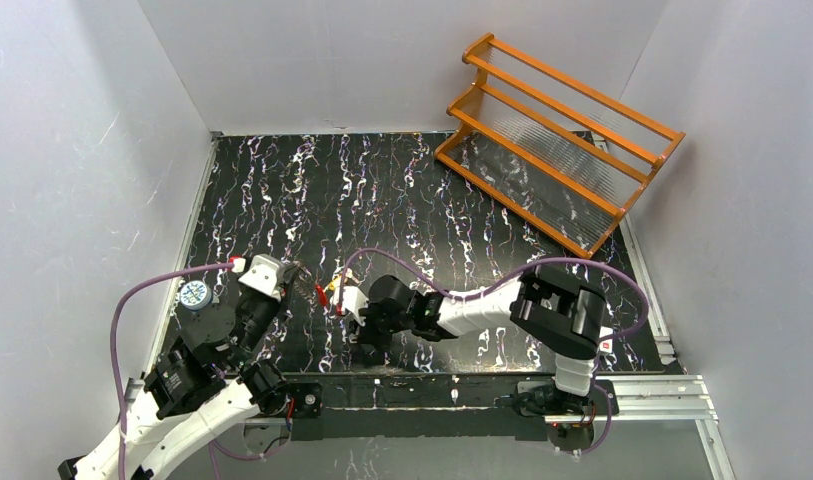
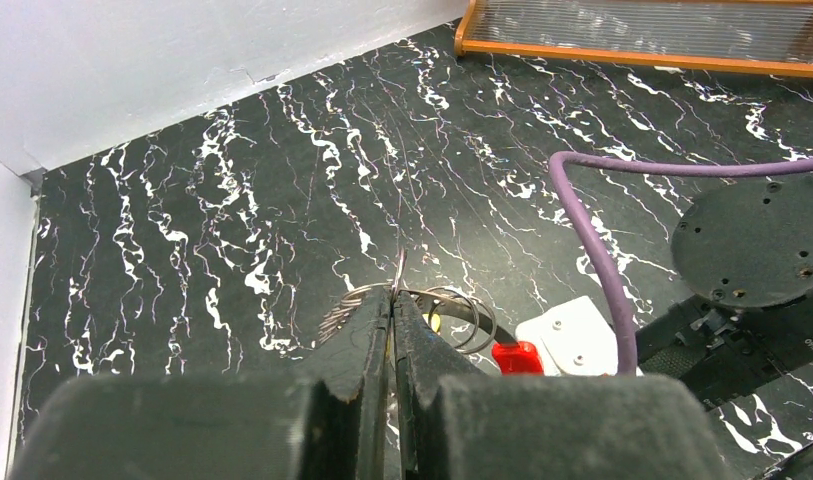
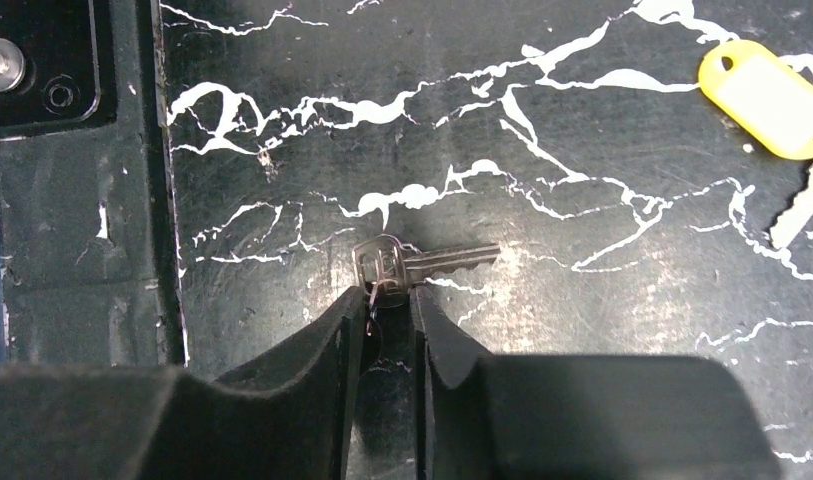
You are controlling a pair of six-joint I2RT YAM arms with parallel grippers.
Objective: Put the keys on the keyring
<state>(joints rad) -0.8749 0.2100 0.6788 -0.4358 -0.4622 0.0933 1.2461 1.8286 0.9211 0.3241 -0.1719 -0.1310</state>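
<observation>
Left end effector (image 2: 393, 298) pinches thin wire keyring (image 2: 479, 318); right end effector (image 3: 387, 300) straddles flat silvery key (image 3: 432, 262), grip unclear.

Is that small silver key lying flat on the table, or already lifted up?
Lying flat: the silver key rests on the black table, right gripper at its head.
</observation>
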